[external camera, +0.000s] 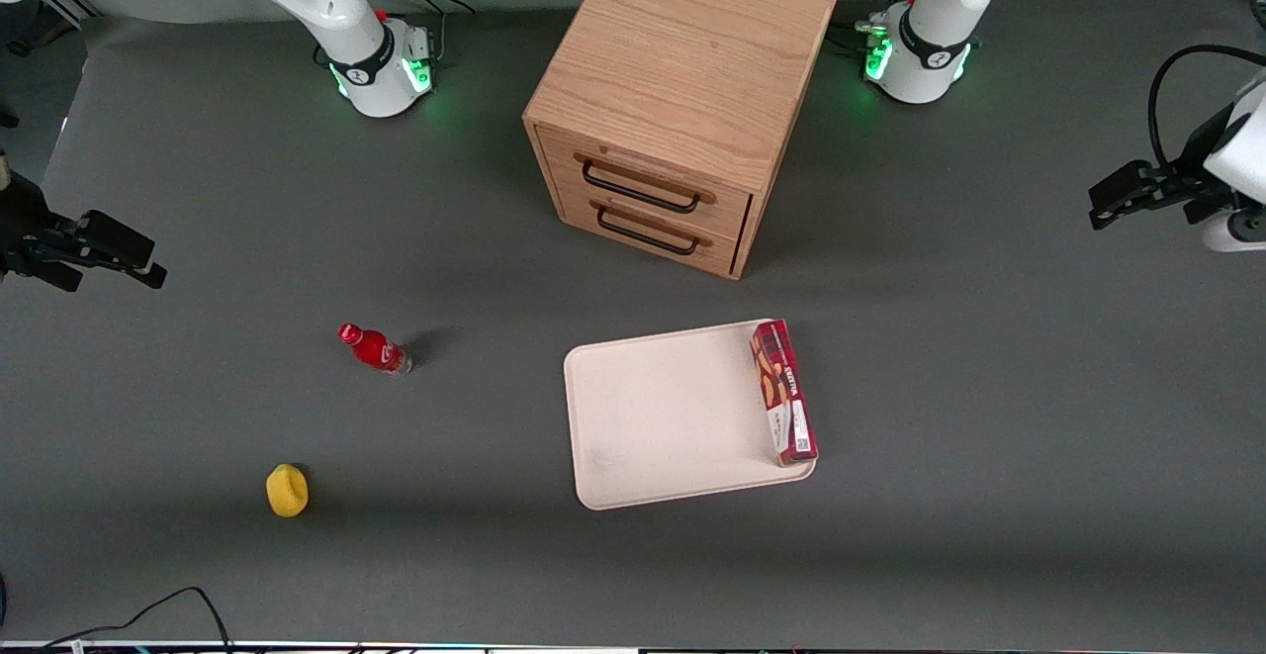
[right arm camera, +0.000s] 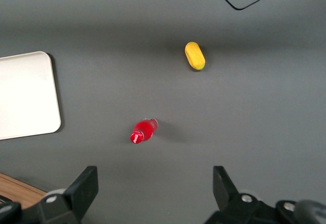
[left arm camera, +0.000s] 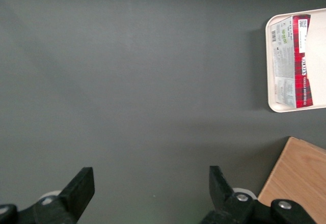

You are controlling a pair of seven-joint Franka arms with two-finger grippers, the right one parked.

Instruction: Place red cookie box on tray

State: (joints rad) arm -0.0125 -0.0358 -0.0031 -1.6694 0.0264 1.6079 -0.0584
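Note:
The red cookie box [external camera: 784, 392] stands on its long narrow side on the cream-pink tray [external camera: 663, 417], along the tray's edge toward the working arm's end of the table. The left wrist view also shows the box [left arm camera: 293, 61] on the tray [left arm camera: 319, 40]. My left gripper [external camera: 1113, 197] hangs well above the table at the working arm's end, far from the tray. In the left wrist view the gripper [left arm camera: 151, 191] is open and empty, with only bare grey table between its fingers.
A wooden two-drawer cabinet [external camera: 673, 105] stands farther from the front camera than the tray. A small red bottle [external camera: 374, 349] and a yellow object [external camera: 287, 490] lie toward the parked arm's end. A black cable [external camera: 148, 614] runs along the table's near edge.

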